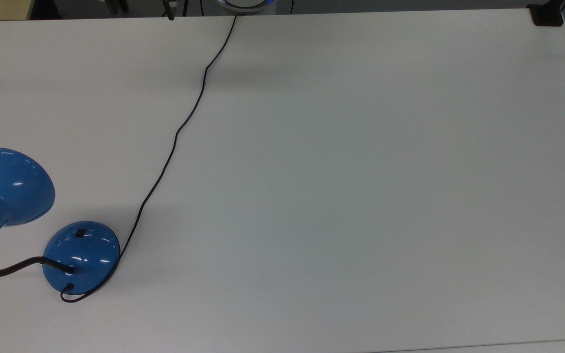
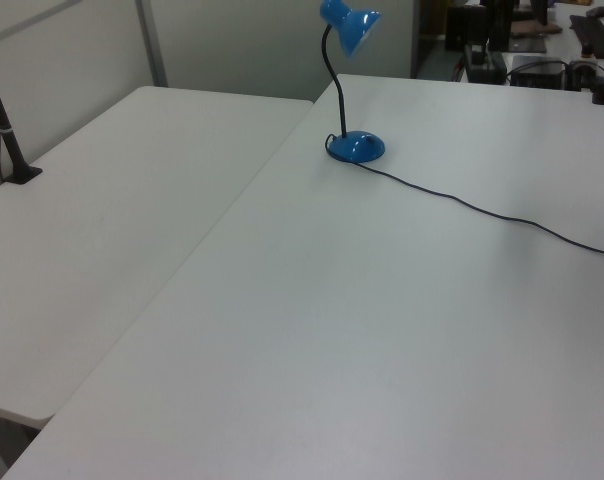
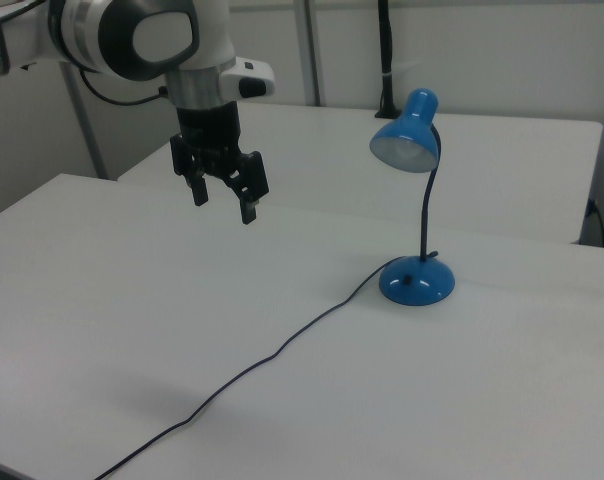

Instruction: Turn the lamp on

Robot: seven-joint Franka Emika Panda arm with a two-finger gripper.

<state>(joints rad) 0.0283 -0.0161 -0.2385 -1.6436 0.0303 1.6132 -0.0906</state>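
Lamp (image 1: pixel 80 256) stands on the white table (image 1: pixel 361 196) at about eight o'clock in the top view, its blue shade (image 3: pixel 406 143) raised on a black neck (image 3: pixel 429 215) over the domed base (image 3: pixel 416 281). Its cord (image 1: pixel 179 130) runs toward twelve o'clock. In the right view the gripper (image 3: pixel 223 203) hangs at ten o'clock, well apart from the lamp, fingers (image 3: pixel 250 207) spread apart and empty.
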